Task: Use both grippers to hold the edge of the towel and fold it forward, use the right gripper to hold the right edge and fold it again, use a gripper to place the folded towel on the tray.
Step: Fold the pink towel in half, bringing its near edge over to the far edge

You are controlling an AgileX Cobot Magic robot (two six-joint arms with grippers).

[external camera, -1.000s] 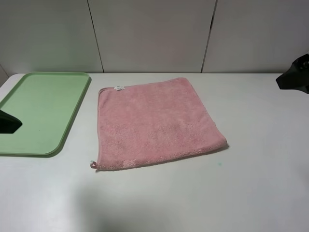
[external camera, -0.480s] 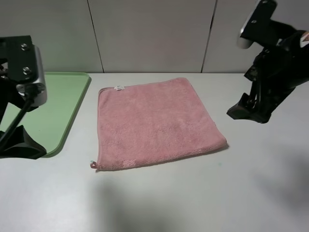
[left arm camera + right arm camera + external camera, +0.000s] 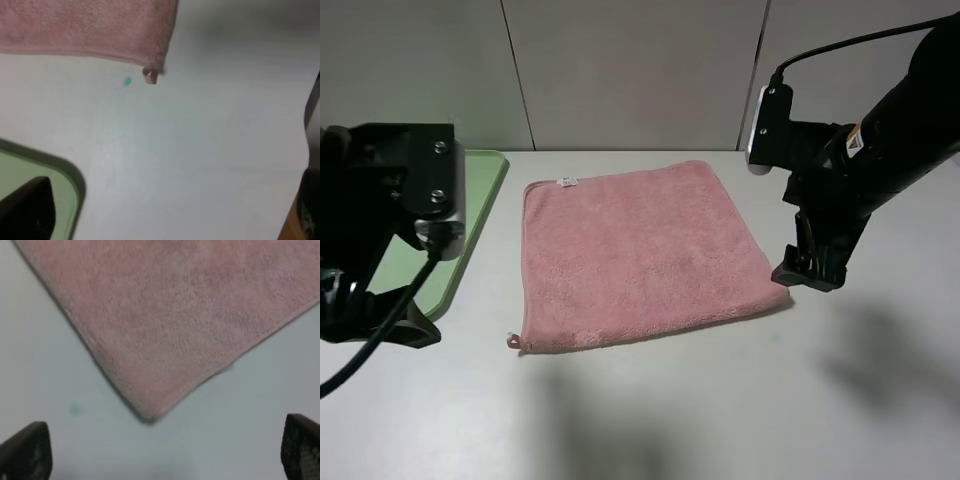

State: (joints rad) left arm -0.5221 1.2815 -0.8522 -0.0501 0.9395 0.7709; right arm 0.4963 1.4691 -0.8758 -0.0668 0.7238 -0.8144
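The square salmon-pink terry towel is lying flat, the light-green plastic tray left of it. The black left gripper and right gripper are hovering open, empty, off the towel's 2 near corners.

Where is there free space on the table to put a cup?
The widest bare patch is the front of the table, nearer the camera than the towel. A narrower lane runs between the tray and the towel. Crowded: the towel's near right corner, by the right gripper, and the tray, under the left gripper.
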